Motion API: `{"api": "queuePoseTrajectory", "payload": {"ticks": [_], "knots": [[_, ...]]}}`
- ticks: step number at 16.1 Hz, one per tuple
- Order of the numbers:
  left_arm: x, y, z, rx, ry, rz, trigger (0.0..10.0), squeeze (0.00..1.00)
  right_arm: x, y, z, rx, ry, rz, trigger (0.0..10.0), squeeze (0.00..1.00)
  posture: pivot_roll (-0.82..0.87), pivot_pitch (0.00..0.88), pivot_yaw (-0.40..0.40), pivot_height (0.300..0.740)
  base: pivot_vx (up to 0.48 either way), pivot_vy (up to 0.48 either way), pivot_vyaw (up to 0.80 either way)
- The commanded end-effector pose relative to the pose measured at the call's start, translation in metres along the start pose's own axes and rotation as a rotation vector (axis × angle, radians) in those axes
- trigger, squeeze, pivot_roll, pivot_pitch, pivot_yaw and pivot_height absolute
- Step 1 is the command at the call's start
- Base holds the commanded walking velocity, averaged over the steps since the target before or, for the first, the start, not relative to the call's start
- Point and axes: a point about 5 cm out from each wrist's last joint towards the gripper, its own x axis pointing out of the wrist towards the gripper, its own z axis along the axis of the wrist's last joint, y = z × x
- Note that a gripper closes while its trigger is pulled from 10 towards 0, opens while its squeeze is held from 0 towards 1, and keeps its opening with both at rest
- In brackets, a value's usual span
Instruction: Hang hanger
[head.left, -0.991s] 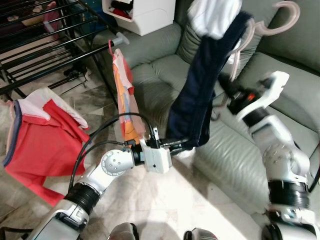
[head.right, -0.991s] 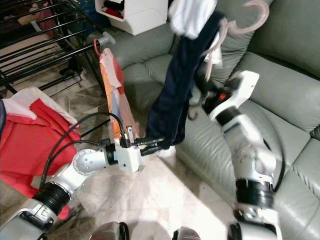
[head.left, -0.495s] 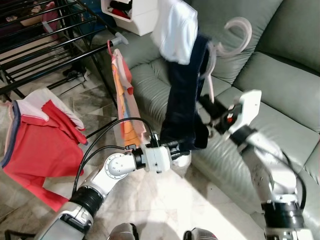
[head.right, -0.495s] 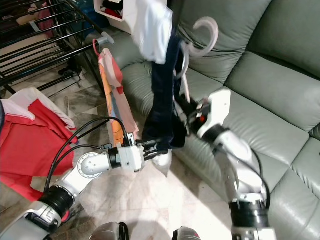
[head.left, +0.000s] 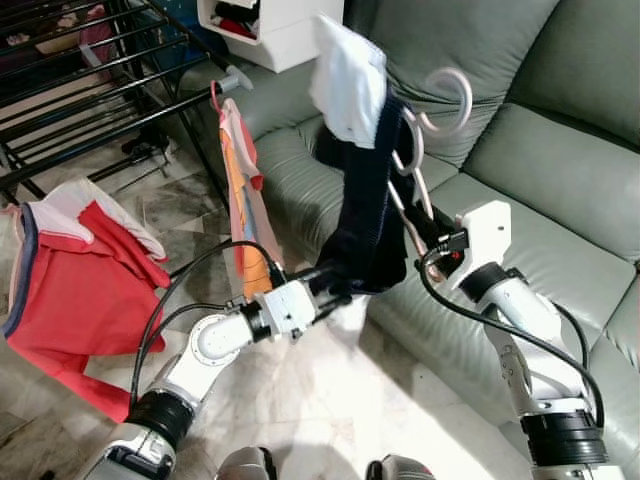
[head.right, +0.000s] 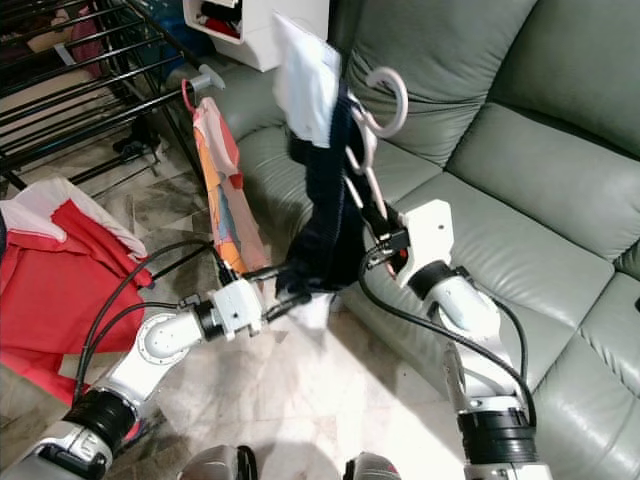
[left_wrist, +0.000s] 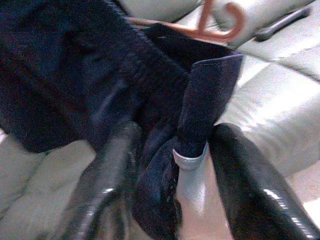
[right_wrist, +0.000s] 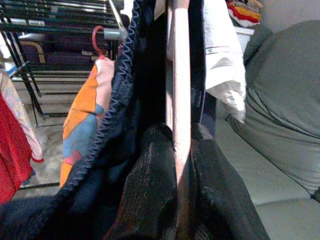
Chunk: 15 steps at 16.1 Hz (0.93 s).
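1. Left gripper (head.left: 322, 283): nearest us, low centre in the head views. Its two black fingers (left_wrist: 105, 175) are open around the lower hem of the dark navy garment (head.left: 368, 225), with cloth bunched between them in the left wrist view.

2. Right gripper (head.left: 432, 238): at about 3 o'clock from the left gripper, near it. Its fingers (right_wrist: 150, 185) are clamped narrowly on the straight bar of the pink hanger (head.left: 413, 170), the bar passing upright between them.

3. Pink hanger: it rises from the right gripper towards 12 o'clock, slightly tilted, held in the air above the sofa's front edge. Its open hook (head.right: 385, 95) tops it, touching nothing.

4. Dark navy garment: draped over the hanger, hanging down at 9 o'clock of the bar to the left gripper. A white cloth (head.left: 348, 75) lies over its upper end.

5. Grey-green leather sofa (head.left: 560, 130): behind and beneath both arms, from 12 to 4 o'clock.

6. Orange patterned garment (head.left: 245, 200): at 10 o'clock from the left gripper, hanging from a red hook (head.right: 187, 95).

7. Red garment (head.left: 80, 300): at 9 o'clock, far left.

8. Black drying rack (head.left: 90, 90): farthest, at 10 to 11 o'clock.

9. White box (head.left: 265, 25): at 12 o'clock, top edge.
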Motion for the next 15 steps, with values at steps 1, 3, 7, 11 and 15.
{"api": "queuePoseTrajectory", "payload": {"ticks": [1, 3, 7, 11, 15], "knots": [[-0.003, 0.009, -0.003, 0.01, 0.03, 0.038, 10.0, 1.0, 0.005, 0.001, 0.012, -0.032, -0.057, 0.014, 10.0, 0.0, -0.12, 0.029, 0.045, 0.74, 0.0, 0.0, 0.0], [-0.004, 0.014, -0.005, -0.066, 0.027, 0.069, 10.0, 1.0, 0.004, 0.0, 0.006, -0.057, -0.036, 0.003, 10.0, 0.0, -0.12, 0.025, 0.045, 0.74, 0.0, 0.0, 0.0], [-0.012, -0.004, -0.021, -0.13, 0.149, -0.157, 10.0, 1.0, 0.015, -0.015, 0.009, -0.138, -0.071, -0.117, 10.0, 0.0, -0.12, 0.02, 0.048, 0.74, 0.0, 0.0, 0.0], [-0.015, -0.012, -0.023, -0.215, 0.175, -0.252, 10.0, 1.0, 0.034, -0.019, 0.024, -0.161, -0.134, -0.124, 10.0, 0.0, -0.12, 0.019, 0.043, 0.74, 0.0, 0.0, 0.0], [-0.006, 0.048, -0.017, -0.156, 0.155, 0.275, 10.0, 1.0, 0.026, -0.006, 0.011, -0.133, -0.105, -0.027, 10.0, 0.0, -0.12, 0.025, 0.037, 0.74, 0.0, 0.0, 0.0]]}}
